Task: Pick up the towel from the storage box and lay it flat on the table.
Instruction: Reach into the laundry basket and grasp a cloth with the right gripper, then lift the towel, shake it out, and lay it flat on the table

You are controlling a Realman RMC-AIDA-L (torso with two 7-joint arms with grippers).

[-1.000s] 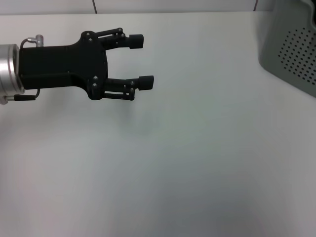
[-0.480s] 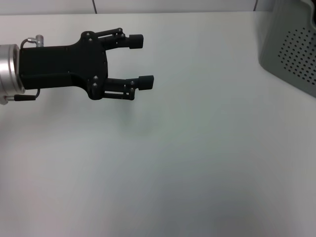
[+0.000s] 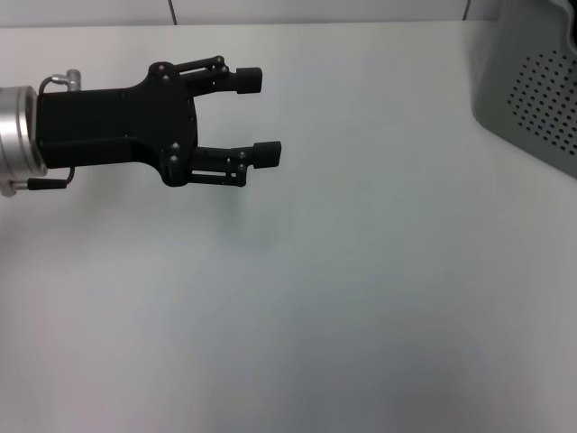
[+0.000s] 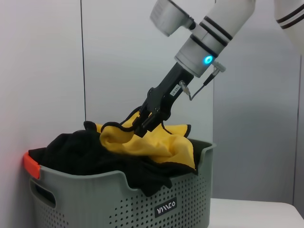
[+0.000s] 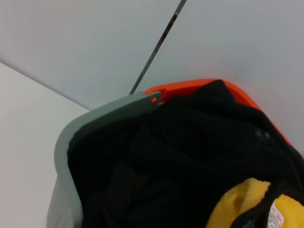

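Left end effector (image 3: 260, 115): you see one, fingers spread wide, empty, over the bench (image 3: 343, 271).
Right end effector (image 4: 142, 127): one, still closing on the towel (image 4: 156, 142).
Storage box (image 4: 142, 204): one.

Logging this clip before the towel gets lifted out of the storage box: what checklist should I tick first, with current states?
1. Right gripper on the towel: not yet, its fingers are still closing around a yellow fold inside the storage box.
2. Black cloth free of that grasp: cannot tell, it lies against the towel.
3. Towel free to rise: not ok, its lower part is tucked among the black cloth.
4. Left gripper out of the way: ok, open, empty, over the table, apart from the box.
5. Bare table for laying flat: ok, nothing lies on the part in head view.
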